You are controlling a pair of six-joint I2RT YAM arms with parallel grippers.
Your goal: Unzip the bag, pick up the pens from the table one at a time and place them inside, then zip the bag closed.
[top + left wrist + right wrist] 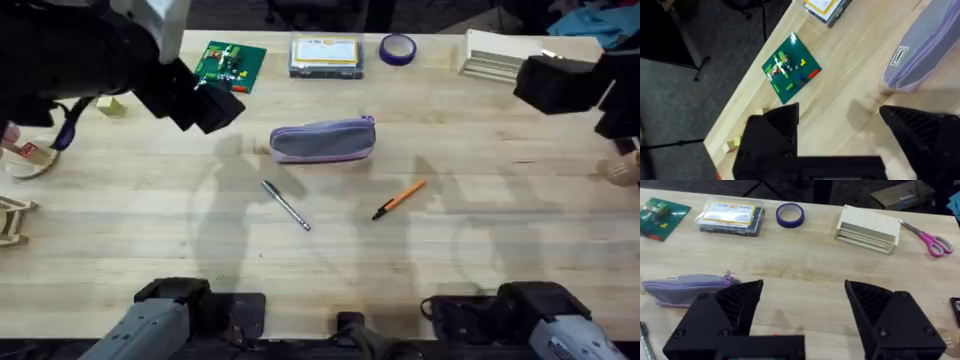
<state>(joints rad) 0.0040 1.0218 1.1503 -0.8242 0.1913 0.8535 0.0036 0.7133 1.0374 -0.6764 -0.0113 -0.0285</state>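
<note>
Overhead view: a soft lavender-purple pencil pouch with a grey side panel lies zipped shut at the middle of the light wooden plank table. Nearer the arm bases, a slim silver-grey metal pen and an orange pen with a black tip rest well apart. The left gripper hangs with fingers spread, holding nothing, high over the table's back left; the right gripper also gapes empty above the tabletop.
</note>
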